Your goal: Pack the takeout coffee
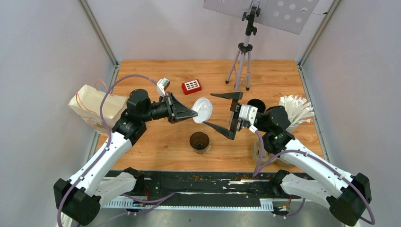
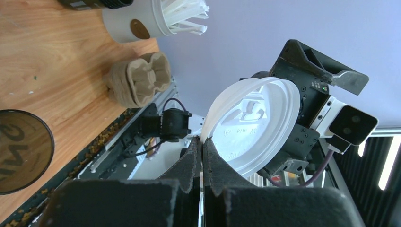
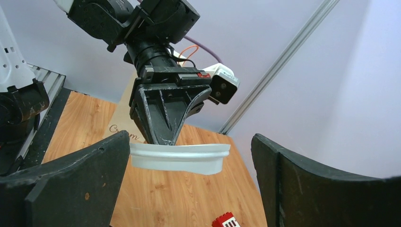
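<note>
A wooden surface (image 1: 161, 146) carries everything here. At its left edge stands a pale paper bag (image 1: 92, 106) with orange handles. A small red box (image 1: 191, 86) with a white grid on top lies toward the back, near the feet of a grey tripod (image 1: 241, 61) that holds a perforated panel (image 1: 283, 12). On the right, a white cup (image 2: 125, 26) with a round brown mark holds fanned-out white straws (image 1: 298, 106). A grey-brown moulded cup tray (image 2: 138, 78) sits near it, closer to the front edge. Brown crumbs (image 1: 236, 177) line that edge.
</note>
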You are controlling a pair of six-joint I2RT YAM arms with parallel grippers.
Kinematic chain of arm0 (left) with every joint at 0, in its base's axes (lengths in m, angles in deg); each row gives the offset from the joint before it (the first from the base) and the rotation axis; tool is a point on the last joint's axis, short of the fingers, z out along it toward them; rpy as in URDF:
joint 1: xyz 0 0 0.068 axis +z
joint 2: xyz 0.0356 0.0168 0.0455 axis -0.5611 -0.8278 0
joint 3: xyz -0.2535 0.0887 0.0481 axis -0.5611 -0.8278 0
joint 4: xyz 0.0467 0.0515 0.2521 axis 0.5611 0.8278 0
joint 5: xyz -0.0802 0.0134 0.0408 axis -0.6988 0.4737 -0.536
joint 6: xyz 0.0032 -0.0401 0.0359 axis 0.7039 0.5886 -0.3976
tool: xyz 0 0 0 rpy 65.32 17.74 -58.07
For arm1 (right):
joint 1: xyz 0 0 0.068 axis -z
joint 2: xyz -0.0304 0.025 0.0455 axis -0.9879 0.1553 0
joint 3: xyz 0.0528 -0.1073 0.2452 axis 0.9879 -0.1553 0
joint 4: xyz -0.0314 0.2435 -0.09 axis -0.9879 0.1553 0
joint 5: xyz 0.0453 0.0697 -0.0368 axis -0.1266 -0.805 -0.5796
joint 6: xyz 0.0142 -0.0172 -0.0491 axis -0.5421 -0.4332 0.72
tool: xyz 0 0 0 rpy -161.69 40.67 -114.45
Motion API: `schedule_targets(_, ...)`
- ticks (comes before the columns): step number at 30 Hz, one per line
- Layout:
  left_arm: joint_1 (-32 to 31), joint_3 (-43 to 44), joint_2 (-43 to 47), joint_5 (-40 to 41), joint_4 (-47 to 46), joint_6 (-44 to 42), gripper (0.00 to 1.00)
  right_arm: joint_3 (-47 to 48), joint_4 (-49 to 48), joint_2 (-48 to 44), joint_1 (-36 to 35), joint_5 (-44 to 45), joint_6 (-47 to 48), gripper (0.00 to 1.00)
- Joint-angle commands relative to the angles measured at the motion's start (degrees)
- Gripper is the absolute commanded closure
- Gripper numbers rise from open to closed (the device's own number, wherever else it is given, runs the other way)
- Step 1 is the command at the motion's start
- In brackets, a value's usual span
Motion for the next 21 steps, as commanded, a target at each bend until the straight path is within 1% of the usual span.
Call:
schedule_targets(1,0.16,-0.11,1.83,-3.01,-9.27,6.1,1.0,1.43,-5.12,0.03,0.09,-3.12,2.25,0.0)
schedule_targets(4,0.16,0.16,1.72,-2.71,-8.63,5.86,1.0,0.59,-5.19,-0.27,0.05,-4.0,2.78,0.0)
schedule_targets(9,0.16,0.8,0.52,-1.15,-7.41,5.3,1.0,-1.26,-4.26,-2.41,0.04,-2.09,3.97,0.0)
schedule_targets(17,0.16,0.79,0.16,-1.54,-9.6,7.48,1.0,-0.95,-2.58,-2.61,0.04,-2.84,4.77,0.04)
schedule_targets(21,0.16,-0.75,0.27,-2.04,-12.56,10.04,1.0,-0.02,-2.25,-1.52,0.07,-4.26,4.79,0.05)
